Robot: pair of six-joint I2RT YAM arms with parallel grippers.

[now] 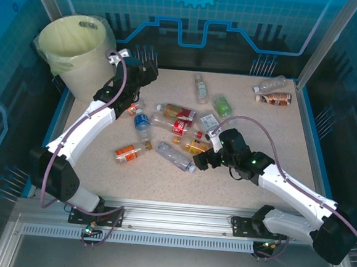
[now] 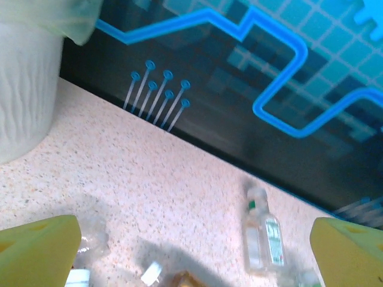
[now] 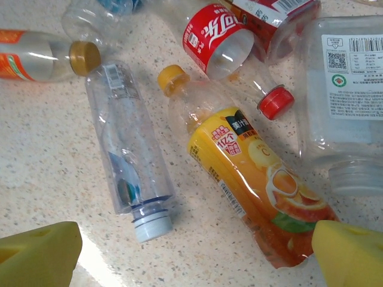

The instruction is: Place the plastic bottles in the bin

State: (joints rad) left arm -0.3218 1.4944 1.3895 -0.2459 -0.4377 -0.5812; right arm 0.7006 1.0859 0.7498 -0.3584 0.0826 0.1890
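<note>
Several plastic bottles lie loose on the speckled table. My right gripper hangs open just above it, empty. One of its yellow fingertips is beside the base of an orange-label bottle. A clear bottle with a pale blue cap lies left of that. My left gripper stands open and empty near the back, right of the bin. A clear green-label bottle lies ahead of it.
Red-label bottles and a wide clear bottle with a white label crowd the table's middle. Two more bottles lie at the back right. A dark back wall and blue side panels close the table in.
</note>
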